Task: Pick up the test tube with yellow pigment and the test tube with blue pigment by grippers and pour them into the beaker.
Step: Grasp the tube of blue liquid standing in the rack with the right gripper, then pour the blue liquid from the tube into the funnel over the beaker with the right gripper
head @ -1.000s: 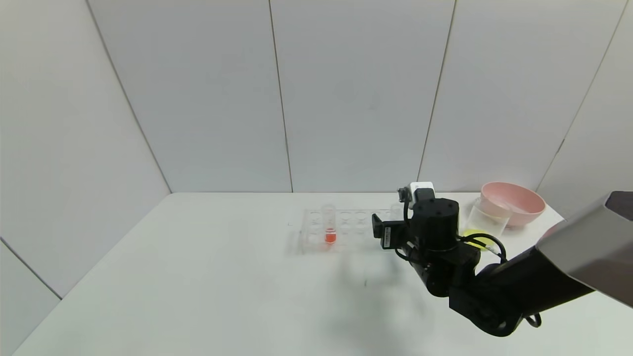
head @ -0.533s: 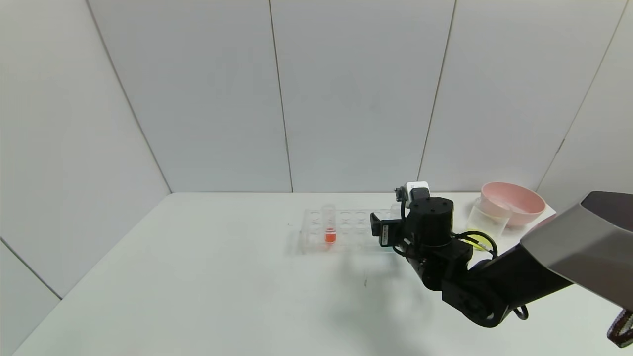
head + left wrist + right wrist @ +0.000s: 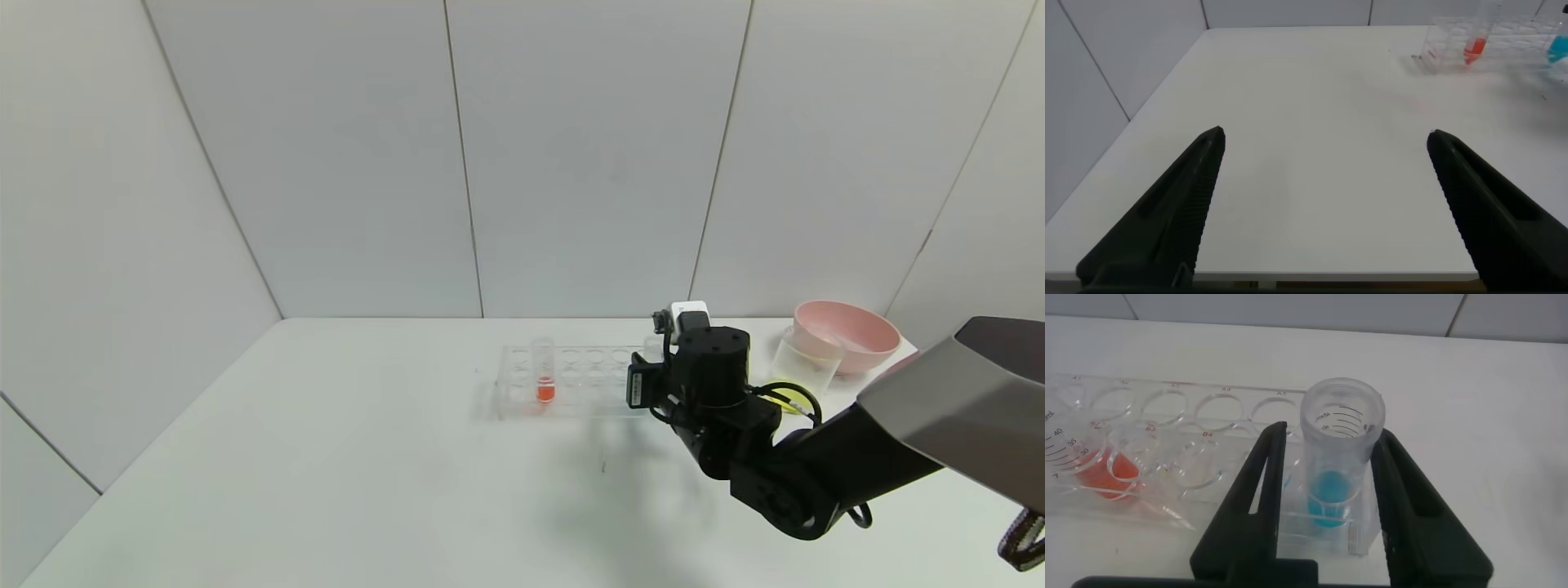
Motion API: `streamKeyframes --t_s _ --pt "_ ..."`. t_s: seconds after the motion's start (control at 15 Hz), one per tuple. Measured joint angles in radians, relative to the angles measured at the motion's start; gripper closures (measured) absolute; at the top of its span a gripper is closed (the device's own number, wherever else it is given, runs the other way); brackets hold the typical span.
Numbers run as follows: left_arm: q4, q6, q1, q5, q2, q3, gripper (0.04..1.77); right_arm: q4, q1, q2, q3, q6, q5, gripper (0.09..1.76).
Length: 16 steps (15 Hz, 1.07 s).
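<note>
Right end effector (image 3: pixel 1327 469) around upright blue-bottomed, graduated test tube (image 3: pixel 1337 449)

We see a clear tube rack (image 3: pixel 563 380) standing on the white table (image 3: pixel 343 465), its rows of round holes facing up. Toward its left end we find a tube with red-orange liquid (image 3: pixel 544 371) standing upright in one hole. Well to the right, near the table's far corner, sits a pink bowl (image 3: pixel 847 333). Behind the table rise pale grey wall panels (image 3: pixel 571 155).
</note>
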Motion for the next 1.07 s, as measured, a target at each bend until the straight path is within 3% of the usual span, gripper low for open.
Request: streamKeyframes --t_s 0.07,1.07 --pt "0.0 0.0 0.0 0.0 0.0 0.0 0.05 0.0 -0.001 0.0 0.003 0.0 0.0 1.36" --pt "0.0 0.0 0.0 0.0 0.0 0.0 0.05 0.007 0.021 -0.145 0.007 -0.059 0.002 1.36"
